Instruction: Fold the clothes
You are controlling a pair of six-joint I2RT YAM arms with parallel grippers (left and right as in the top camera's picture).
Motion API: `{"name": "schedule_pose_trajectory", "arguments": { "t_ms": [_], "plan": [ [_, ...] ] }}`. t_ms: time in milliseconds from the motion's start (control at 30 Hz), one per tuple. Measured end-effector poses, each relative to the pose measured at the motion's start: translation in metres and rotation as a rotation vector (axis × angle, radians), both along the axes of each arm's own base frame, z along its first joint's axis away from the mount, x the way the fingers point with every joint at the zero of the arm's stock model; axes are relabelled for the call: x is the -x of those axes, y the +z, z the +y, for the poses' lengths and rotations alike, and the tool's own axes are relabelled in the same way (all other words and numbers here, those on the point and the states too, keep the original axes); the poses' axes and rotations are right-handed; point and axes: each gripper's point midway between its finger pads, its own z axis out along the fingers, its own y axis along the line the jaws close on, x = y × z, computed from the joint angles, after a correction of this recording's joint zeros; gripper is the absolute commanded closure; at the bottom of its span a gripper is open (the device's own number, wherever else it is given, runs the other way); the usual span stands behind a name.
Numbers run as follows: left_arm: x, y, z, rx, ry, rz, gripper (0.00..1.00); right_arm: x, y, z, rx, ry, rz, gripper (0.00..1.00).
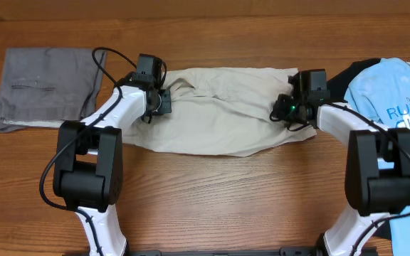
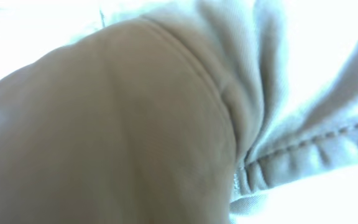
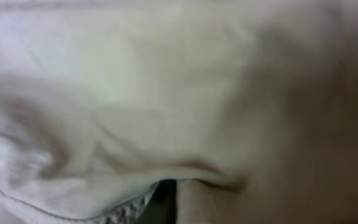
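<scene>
Brown wood-grain surface (image 1: 226, 192) fills the overhead view, with both arms reaching up from the near edge.

The left claw (image 1: 165, 101) is pressed together at the upper left corner of the beige trousers (image 1: 226, 117), where the cloth bunches up toward it; it appears to be pinching that cloth. Its wrist view is taken up by the beige trousers (image 2: 135, 124) close against the lens, showing a stitched seam and a gathered hem, and the fingers themselves are hidden. The right claw (image 1: 280, 112) is likewise pressed together at the right end of the garment, apparently pinching the fabric there. Its wrist view shows only soft folds of the beige trousers (image 3: 166, 93), blurred, with a dark gap at the bottom edge.

The trousers lie across the middle of the surface between the two claws, creased, long side running left to right.

Behind the claws, the left arm (image 1: 116, 107) slants inward from its black base joint, a black cable (image 1: 102, 60) looping above it. The right arm (image 1: 340, 121) mirrors it, bent at the elbow and angled toward the centre.

Well to the left lie grey folded trousers (image 1: 45, 89). At the far right is a light blue T-shirt (image 1: 397, 121); its white print reads "DELTA" in small letters above large "RUN", the rest being cut off or too small to read.
</scene>
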Motion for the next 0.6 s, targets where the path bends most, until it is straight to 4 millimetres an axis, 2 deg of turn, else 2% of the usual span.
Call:
{"name": "schedule_pose_trajectory", "arguments": {
  "t_ms": [167, 400, 600],
  "plan": [
    [-0.024, 0.001, 0.000, 0.002, 0.010, -0.130, 0.96, -0.033, 0.000, 0.003, -0.021, -0.004, -0.128, 0.96],
    [-0.066, 0.000, 0.002, 0.033, 0.032, -0.293, 0.96, -0.057, 0.002, 0.000, -0.012, -0.034, -0.227, 0.96],
    [-0.076, 0.004, 0.004, 0.034, 0.018, -0.275, 0.96, -0.074, 0.007, -0.002, 0.014, -0.033, -0.222, 0.96]
  ]
}}
